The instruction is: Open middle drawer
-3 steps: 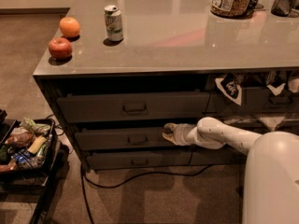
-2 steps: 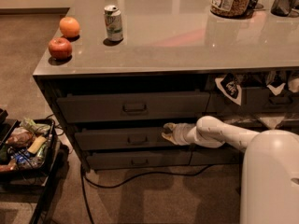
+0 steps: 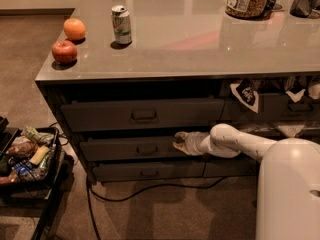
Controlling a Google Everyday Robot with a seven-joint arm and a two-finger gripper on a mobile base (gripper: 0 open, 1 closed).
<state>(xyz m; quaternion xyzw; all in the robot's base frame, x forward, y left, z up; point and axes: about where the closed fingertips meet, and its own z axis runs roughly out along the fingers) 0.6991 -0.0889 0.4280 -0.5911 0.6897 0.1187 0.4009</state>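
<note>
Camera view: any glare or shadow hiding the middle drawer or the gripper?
Camera view: bright glare patches sit only on the glossy grey countertop. The dark grey metal middle drawer lies in the counter's shadow, and its small loop handle barely stands out. The pale gripper, at that drawer's upper right edge, reads clearly against the dark.

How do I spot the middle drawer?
Look under the big grey counter, at the stack of three wide drawers. The middle drawer is the low-fronted one between the taller top drawer and the bottom drawer. Only it has the gripper at its right end.
</note>
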